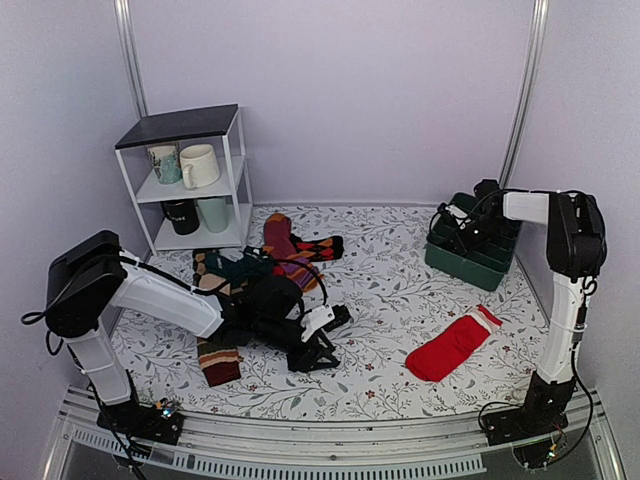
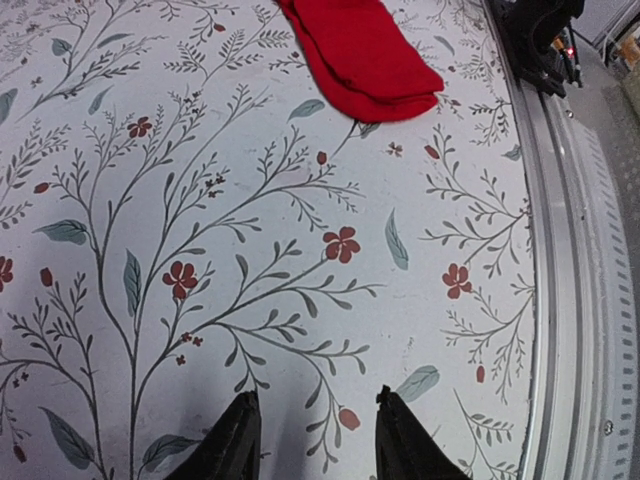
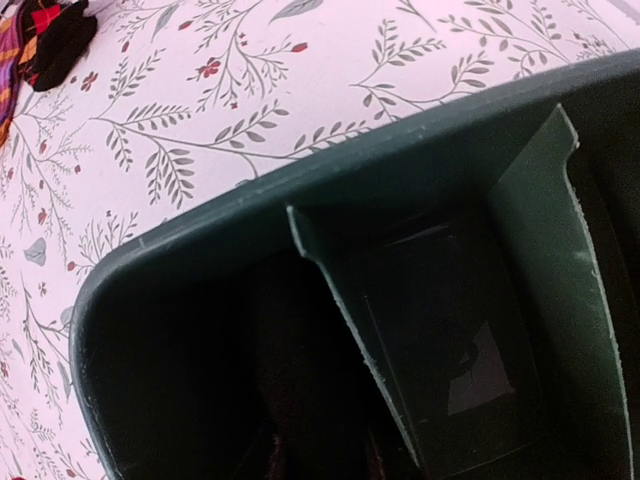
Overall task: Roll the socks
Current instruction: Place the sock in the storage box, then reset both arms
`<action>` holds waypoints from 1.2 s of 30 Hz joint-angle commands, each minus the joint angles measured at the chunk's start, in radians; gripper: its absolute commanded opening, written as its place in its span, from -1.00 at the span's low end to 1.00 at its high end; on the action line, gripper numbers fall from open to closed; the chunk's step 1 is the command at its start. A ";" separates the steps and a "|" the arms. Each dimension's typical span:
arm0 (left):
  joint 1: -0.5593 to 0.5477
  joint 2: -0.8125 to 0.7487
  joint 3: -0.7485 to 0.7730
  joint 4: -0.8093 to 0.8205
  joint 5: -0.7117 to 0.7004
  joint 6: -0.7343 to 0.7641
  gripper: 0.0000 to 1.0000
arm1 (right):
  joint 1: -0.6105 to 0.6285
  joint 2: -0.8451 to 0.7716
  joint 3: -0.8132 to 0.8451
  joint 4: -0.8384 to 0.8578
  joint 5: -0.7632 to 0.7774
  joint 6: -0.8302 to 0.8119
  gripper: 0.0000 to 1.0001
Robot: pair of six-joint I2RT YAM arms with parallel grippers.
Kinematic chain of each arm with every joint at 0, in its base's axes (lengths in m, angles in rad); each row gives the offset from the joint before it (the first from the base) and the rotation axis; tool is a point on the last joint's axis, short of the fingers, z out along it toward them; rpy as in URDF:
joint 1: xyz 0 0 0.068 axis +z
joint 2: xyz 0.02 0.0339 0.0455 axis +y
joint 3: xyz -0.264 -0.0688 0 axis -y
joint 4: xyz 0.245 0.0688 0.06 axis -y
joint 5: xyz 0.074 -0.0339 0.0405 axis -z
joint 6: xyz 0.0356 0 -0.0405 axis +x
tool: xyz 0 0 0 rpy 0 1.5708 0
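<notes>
The socks (image 3: 300,370) show as a dark fabric bundle deep in the left compartment of the green bin (image 3: 200,235); it is too dark there to make out stripes. My right gripper (image 3: 320,468) reaches into that compartment with the bundle between its fingers, and the shadow hides whether they still press on it. From above, the right gripper (image 1: 462,228) sits over the bin (image 1: 482,268) at the back right. My left gripper (image 2: 318,432) hovers low over the floral cloth, open, with nothing between its fingers. The top view places it (image 1: 320,356) mid-table.
A red sock (image 1: 452,345) (image 2: 360,55) lies right of the left gripper. Behind the left arm is a pile of mixed socks (image 1: 285,255), with a brown striped one (image 1: 218,360) beside it. A white shelf with mugs (image 1: 190,180) stands back left. A metal rail (image 2: 575,300) edges the table.
</notes>
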 commanded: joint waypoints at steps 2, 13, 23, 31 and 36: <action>0.012 0.015 0.017 -0.016 0.001 0.020 -0.21 | -0.010 0.025 0.000 -0.012 0.067 0.048 -0.45; 0.012 0.007 0.016 -0.025 -0.011 0.029 -0.22 | -0.008 -0.050 0.021 -0.030 0.015 0.066 -0.23; 0.013 -0.013 0.009 -0.027 -0.030 0.031 -0.21 | -0.010 -0.181 0.023 -0.006 -0.013 0.098 -0.12; 0.012 -0.056 -0.013 -0.015 -0.078 0.032 -0.17 | -0.010 -0.286 -0.012 0.005 0.000 0.152 0.04; 0.014 -0.080 -0.029 0.019 -0.097 0.017 -0.13 | -0.009 -0.444 -0.137 0.101 -0.011 0.238 0.97</action>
